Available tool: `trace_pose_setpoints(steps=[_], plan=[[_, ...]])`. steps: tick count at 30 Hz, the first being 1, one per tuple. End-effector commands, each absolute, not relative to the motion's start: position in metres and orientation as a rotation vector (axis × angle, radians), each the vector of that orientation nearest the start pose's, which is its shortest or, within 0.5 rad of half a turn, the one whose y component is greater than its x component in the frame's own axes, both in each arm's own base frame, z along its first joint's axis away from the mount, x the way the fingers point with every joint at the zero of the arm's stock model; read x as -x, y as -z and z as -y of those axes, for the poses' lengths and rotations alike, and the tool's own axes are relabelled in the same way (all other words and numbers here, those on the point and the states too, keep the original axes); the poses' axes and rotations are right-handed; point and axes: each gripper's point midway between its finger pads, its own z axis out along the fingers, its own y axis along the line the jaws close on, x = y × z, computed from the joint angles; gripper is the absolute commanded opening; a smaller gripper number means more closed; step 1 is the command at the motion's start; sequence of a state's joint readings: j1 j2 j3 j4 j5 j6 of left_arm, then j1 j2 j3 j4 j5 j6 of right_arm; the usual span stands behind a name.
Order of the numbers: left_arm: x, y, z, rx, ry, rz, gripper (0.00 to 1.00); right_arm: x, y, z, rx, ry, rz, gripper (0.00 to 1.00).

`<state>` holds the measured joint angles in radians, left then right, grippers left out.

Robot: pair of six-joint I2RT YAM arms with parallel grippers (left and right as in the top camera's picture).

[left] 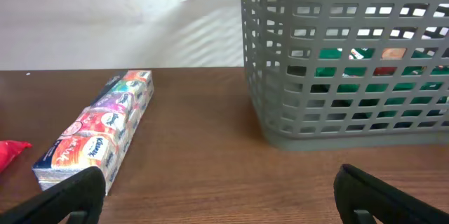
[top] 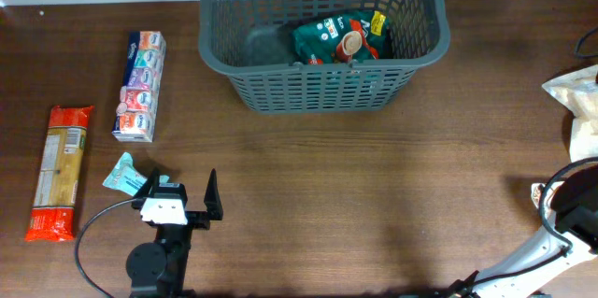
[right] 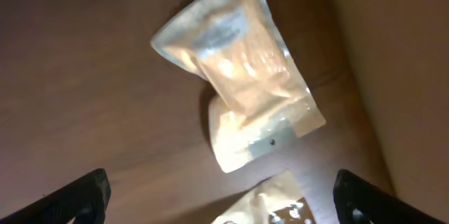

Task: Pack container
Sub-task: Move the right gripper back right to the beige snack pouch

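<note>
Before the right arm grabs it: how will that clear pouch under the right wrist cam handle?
Probably floppy: the clear pouch is thin, wrinkled film and should sag. Likely slippery, given its glossy glare. It lies apart from a second pouch, so that shouldn't drag along.

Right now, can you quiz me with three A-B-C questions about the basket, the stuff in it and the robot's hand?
1. Where is the green packet? A on the floor; B inside the basket; C on a shelf.
2. What colour is the basket? A yellow; B pink; C dark grey.
3. How is the left hand? A open, holding nothing; B shut on the green packet; C shut on the basket's wall.

Answers:
1 B: the overhead view shows it lying on the basket's base.
2 C: its slotted walls are dark grey in both views.
3 A: its fingers stand wide apart with nothing held between them.
</note>
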<state>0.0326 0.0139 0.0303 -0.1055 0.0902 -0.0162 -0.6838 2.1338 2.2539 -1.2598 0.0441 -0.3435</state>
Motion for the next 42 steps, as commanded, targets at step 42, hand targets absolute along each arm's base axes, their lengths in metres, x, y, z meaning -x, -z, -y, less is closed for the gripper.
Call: trace_pose_setpoints(steps=[42], plan=[[-0.245,-0.158,0.008,-0.035,0.060,-1.656,0.99,-0.373,-0.030,0.336,-0.247,0.160,-2.981,0.99]])
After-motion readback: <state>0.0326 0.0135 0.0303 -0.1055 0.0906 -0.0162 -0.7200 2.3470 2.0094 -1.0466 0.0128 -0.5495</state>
